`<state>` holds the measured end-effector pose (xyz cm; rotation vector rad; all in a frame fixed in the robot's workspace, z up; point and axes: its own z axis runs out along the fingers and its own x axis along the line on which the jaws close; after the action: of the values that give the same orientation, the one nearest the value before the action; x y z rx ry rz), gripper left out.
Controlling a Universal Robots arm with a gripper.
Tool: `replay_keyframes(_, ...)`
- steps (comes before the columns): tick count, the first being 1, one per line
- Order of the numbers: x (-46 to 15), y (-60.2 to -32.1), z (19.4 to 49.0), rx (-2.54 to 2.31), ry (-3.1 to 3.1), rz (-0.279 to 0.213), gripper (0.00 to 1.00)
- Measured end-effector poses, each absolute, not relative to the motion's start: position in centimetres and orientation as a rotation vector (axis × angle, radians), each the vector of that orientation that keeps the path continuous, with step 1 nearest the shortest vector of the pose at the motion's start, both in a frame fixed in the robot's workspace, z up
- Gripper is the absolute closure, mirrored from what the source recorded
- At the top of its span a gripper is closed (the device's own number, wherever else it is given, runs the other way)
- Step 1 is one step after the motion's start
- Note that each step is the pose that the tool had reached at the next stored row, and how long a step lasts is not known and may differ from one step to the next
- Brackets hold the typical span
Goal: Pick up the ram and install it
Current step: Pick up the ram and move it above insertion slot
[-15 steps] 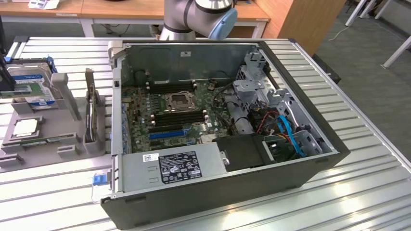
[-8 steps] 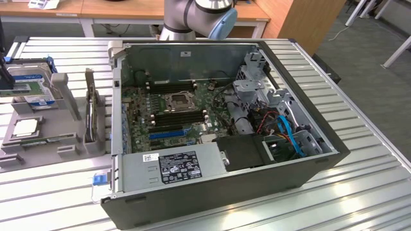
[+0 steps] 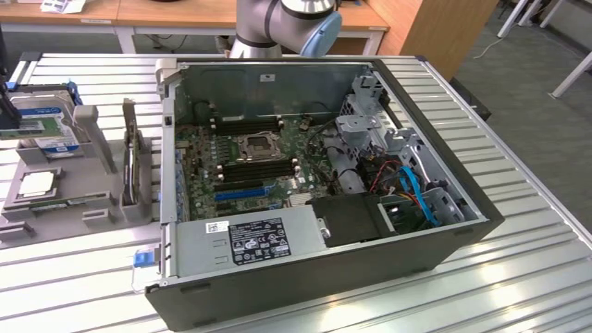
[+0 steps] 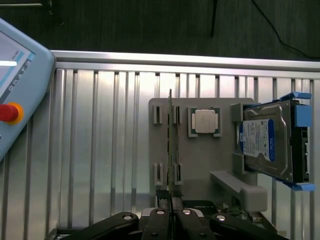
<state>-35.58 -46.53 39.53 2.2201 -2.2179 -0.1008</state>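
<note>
Green ram (image 3: 26,129) sits at the exterior view's far left, over the grey holder (image 3: 93,218) and in front of the hard drive (image 3: 51,121), well apart from the open computer case (image 3: 306,305). Wrist view: gripper (image 4: 170,202) jaws are clamped on the ram's near end, with the board edge-on beside the processor chip (image 4: 204,121).

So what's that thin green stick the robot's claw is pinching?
That's the ram: a long, thin green circuit board seen edge-on, with small dark parts along it. The gripper is shut on one end. It stands on edge, in line with the slots of a grey holder; whether it sits in them or just above is unclear.
</note>
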Motion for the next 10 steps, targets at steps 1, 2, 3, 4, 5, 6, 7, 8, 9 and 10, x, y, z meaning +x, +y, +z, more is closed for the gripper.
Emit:
replay_keyframes(1,-35.5,-46.5,39.5,2.220,-2.218,-0.101,0.88)
replay_keyframes(2,-35.4,-46.5,39.5,2.220,-2.218,-0.101,0.88)
replay_keyframes(3,-35.4,-46.5,39.5,2.220,-2.218,-0.101,0.88)
replay_keyframes(4,-35.2,-46.5,39.5,2.220,-2.218,-0.101,0.88)
replay_keyframes(5,-35.1,-46.5,39.5,2.220,-2.218,-0.101,0.88)
replay_keyframes(6,-35.0,-46.5,39.5,2.220,-2.218,-0.101,0.88)
replay_keyframes(7,-34.9,-46.5,39.5,2.220,-2.218,-0.101,0.88)
replay_keyframes(8,-34.8,-46.5,39.5,2.220,-2.218,-0.101,0.88)
replay_keyframes(9,-34.6,-46.5,39.5,2.220,-2.218,-0.101,0.88)
replay_keyframes(10,-34.5,-46.5,39.5,2.220,-2.218,-0.101,0.88)
